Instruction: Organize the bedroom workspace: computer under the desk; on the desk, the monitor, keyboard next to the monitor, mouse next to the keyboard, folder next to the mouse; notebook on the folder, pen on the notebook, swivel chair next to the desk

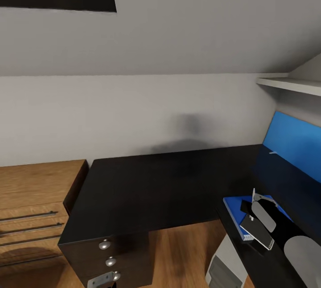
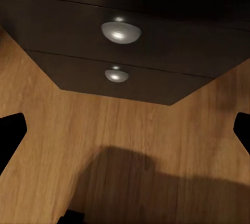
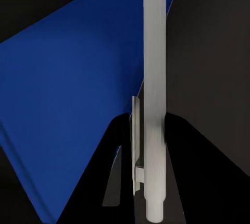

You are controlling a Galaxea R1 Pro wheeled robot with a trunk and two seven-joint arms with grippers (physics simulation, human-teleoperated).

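Silvery-white, slim, straight pen (image 3: 154, 94) clamped between right gripper (image 3: 148, 166) fingers, above bright blue folder (image 1: 236, 210) on glossy black desk (image 1: 156, 181), 4 o'clock in head view. Left gripper (image 2: 125, 135) spread open.

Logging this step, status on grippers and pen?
Right gripper shut on pen, over folder on desk. Left gripper open, fingers facing drawer unit. Nothing in the way.

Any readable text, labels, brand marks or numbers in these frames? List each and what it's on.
None readable. The folder, the pen in the right gripper, the desk, its drawer knobs and the wooden dresser show plain surfaces with no lettering, logos or digits.
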